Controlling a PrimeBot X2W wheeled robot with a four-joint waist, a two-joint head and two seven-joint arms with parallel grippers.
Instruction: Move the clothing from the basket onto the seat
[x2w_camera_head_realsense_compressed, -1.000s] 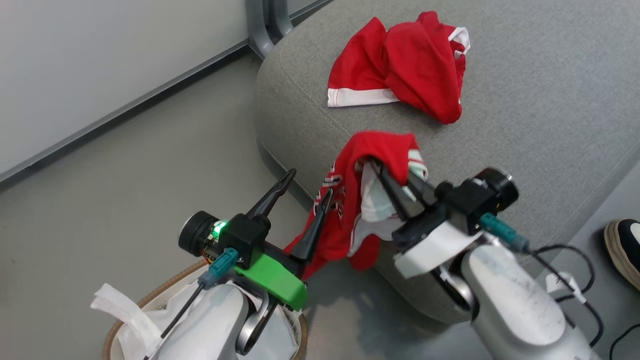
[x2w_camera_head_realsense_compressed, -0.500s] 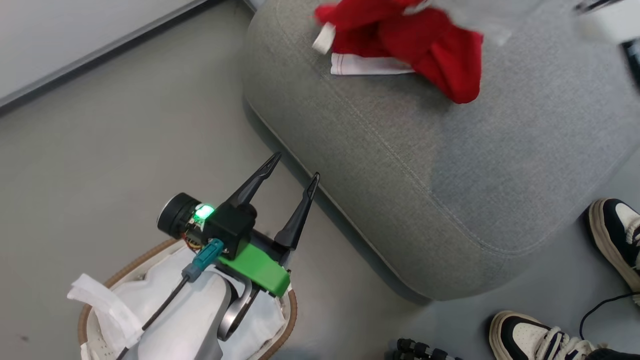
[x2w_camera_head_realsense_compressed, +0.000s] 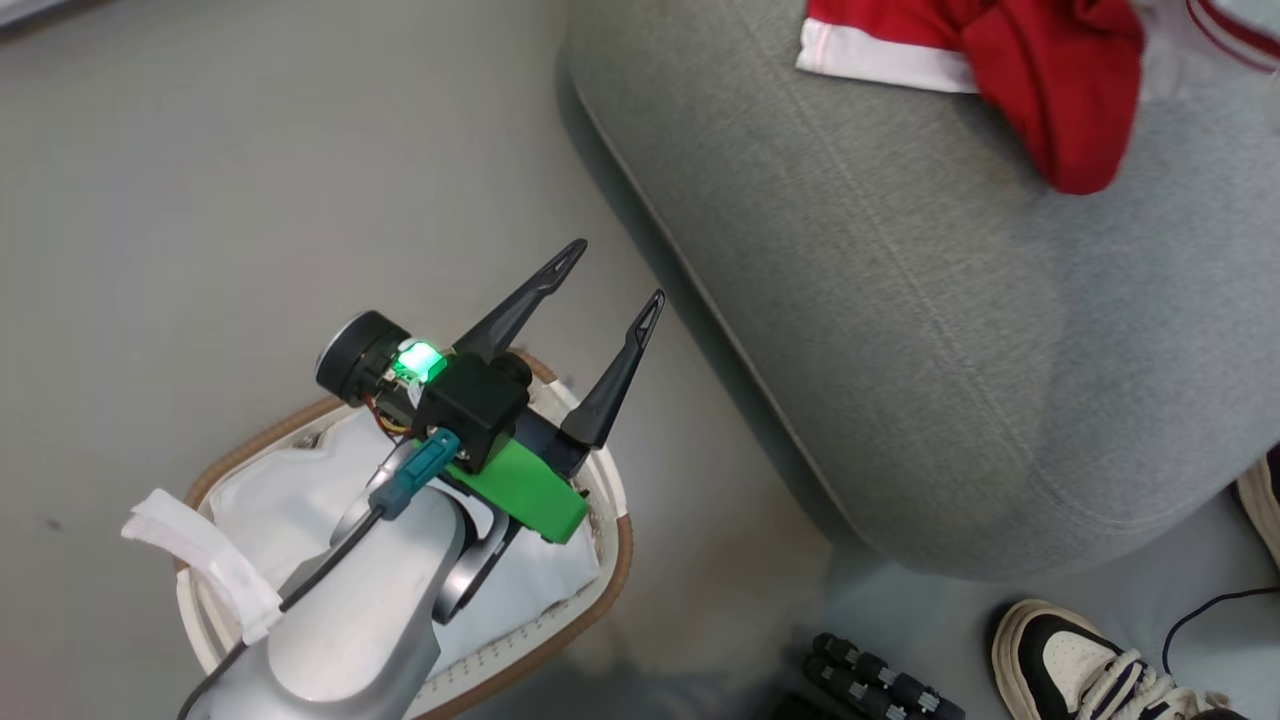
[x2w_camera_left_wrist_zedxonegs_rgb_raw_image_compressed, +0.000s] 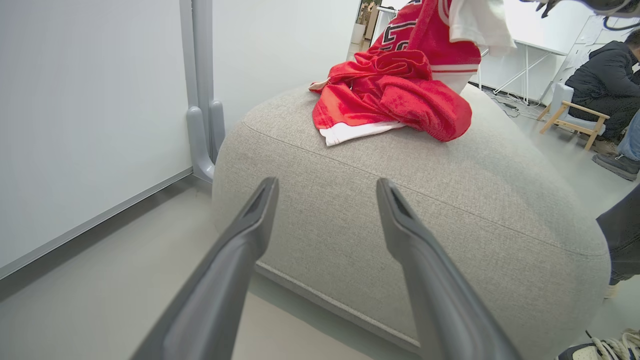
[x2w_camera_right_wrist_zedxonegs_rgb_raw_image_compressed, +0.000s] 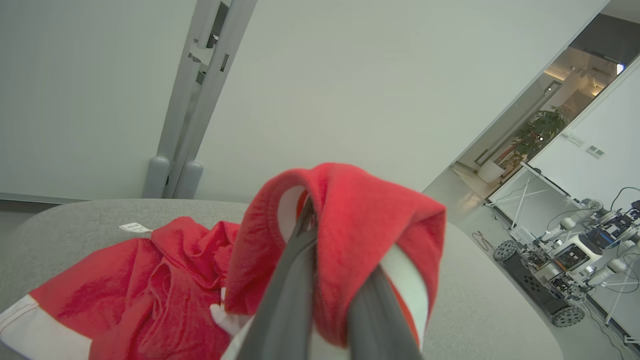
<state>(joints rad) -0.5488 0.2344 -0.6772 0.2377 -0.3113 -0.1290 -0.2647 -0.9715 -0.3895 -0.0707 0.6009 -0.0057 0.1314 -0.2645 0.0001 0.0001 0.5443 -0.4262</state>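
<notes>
I find right gripper (x2w_camera_right_wrist_zedxonegs_rgb_raw_image_compressed: 332, 280) clamped on clothing (x2w_camera_right_wrist_zedxonegs_rgb_raw_image_compressed: 350, 210), draped over its fingertips above the seat (x2w_camera_head_realsense_compressed: 900, 300); left gripper (x2w_camera_head_realsense_compressed: 617, 271) spread, empty, over the basket (x2w_camera_head_realsense_compressed: 612, 560).

I can't read anything outright. The red clothing (x2w_camera_left_wrist_zedxonegs_rgb_raw_image_compressed: 420, 42) hanging at the far side carries part of some outlined lettering, letters unclear; the small white tag (x2w_camera_right_wrist_zedxonegs_rgb_raw_image_compressed: 132, 227) is illegible.

The clothing (x2w_camera_right_wrist_zedxonegs_rgb_raw_image_compressed: 360, 210) hides the right tool's (x2w_camera_right_wrist_zedxonegs_rgb_raw_image_compressed: 336, 250) tips; an arm (x2w_camera_head_realsense_compressed: 360, 610) covers the basket's (x2w_camera_head_realsense_compressed: 622, 535) middle.
</notes>
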